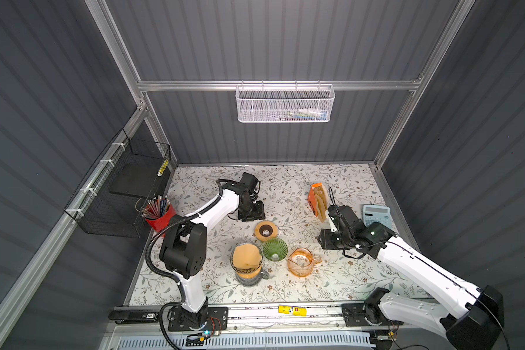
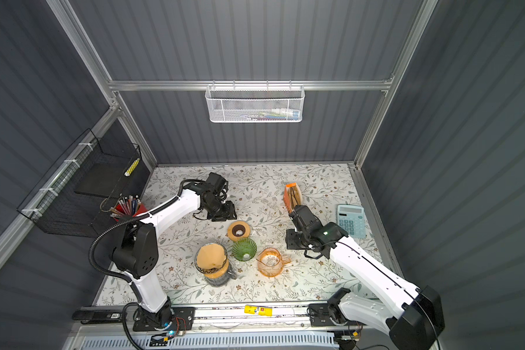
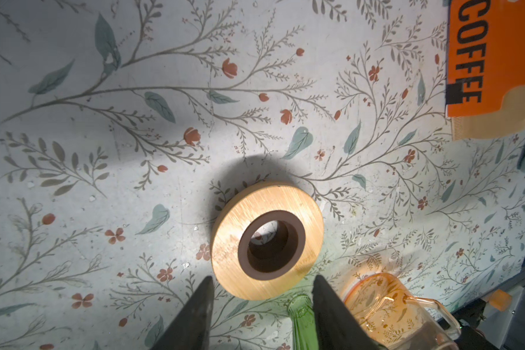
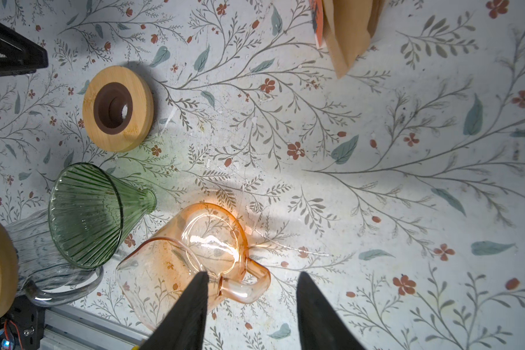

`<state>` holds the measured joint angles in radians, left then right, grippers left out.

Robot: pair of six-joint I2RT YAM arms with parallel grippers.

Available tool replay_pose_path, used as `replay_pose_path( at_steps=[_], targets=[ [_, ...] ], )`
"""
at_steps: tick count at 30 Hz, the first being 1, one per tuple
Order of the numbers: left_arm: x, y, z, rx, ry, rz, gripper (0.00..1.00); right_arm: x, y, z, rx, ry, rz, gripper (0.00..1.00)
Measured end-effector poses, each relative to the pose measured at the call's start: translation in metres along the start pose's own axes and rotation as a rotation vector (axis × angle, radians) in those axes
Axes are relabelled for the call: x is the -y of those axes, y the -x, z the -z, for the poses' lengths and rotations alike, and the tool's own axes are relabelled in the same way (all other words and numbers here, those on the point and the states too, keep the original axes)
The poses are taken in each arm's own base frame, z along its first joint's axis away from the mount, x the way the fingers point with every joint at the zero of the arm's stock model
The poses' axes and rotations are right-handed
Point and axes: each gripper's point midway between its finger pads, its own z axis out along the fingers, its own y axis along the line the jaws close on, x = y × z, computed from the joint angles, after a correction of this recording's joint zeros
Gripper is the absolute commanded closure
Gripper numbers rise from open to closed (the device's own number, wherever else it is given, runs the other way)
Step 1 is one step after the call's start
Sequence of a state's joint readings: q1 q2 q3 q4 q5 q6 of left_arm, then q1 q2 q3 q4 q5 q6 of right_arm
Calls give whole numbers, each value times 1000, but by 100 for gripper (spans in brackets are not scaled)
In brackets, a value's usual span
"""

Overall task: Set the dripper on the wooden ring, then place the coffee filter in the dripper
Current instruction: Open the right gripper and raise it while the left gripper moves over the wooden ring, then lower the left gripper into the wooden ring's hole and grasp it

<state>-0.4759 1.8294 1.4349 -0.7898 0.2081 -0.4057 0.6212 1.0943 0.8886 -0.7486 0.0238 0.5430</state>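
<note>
A tan coffee filter [image 1: 245,257] sits in the clear dripper [image 1: 249,266], which stands with its wooden collar on a grey glass carafe [image 4: 40,257]. A green ribbed glass cone [image 1: 275,248] stands beside it, by a wooden ring [image 3: 267,239]. My left gripper [image 3: 262,277] hangs open and empty above the ring's far edge, behind the carafe in both top views [image 2: 223,213]. My right gripper [image 4: 253,272] is open and empty over the handle of an orange glass pitcher [image 4: 194,257]. An orange filter box [image 1: 317,198] stands at the back right.
A red cup of pencils [image 1: 159,213] and a black wire basket [image 1: 125,188] are at the left. A blue calculator [image 1: 376,216] lies at the right edge. A yellow glue stick [image 1: 291,309] rests on the front rail. A white mesh basket [image 1: 285,104] hangs on the back wall.
</note>
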Motion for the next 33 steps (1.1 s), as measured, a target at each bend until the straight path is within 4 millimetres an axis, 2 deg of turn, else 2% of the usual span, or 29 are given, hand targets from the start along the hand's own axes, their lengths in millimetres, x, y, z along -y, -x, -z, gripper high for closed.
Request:
replay_pose_path(
  at_steps=[10, 26, 33],
  targets=[
    [-13, -9, -27, -58, 65, -11, 46, -1, 0, 0, -6, 9, -2, 51],
    [-10, -20, -47, -105, 87, -41, 49, -2, 3, -4, -1, 17, -9, 51],
    [-20, -33, -57, -142, 122, -43, 51, -2, 3, -4, -2, 19, -10, 50]
  ],
)
